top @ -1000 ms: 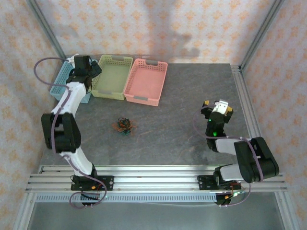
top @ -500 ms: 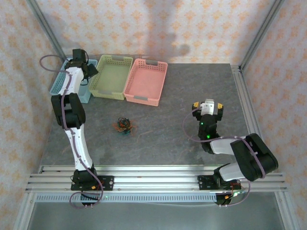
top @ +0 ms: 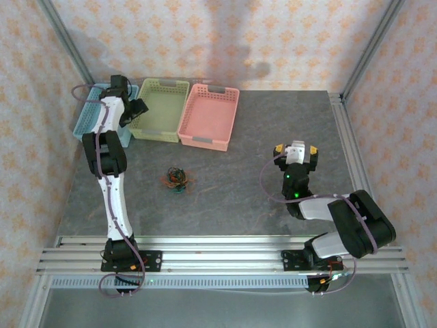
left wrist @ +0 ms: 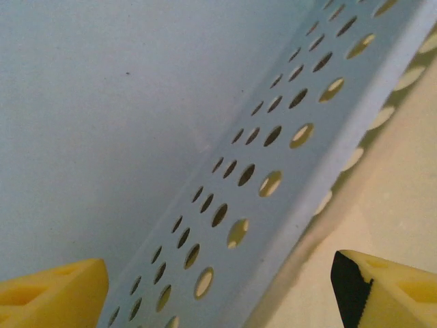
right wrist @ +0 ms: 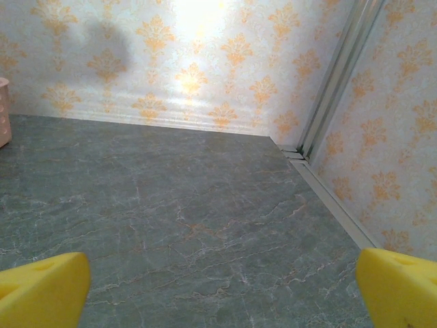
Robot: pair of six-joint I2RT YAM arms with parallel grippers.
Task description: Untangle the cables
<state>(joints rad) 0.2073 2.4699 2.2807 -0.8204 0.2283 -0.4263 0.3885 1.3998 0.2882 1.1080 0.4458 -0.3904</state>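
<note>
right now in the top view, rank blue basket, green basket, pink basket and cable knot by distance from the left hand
1. blue basket and green basket: too close to call, left hand at their shared edge
2. pink basket, right of green
3. cable knot, mid-table

You'll find the cables (top: 176, 180) on the table (top: 273, 116), left of centre. Behind them: left basket (top: 82, 121) at 10 o'clock, middle basket (top: 164, 106) at 12, right basket (top: 208, 113) at 1. The right gripper (top: 295, 152) sits at 3.
</note>
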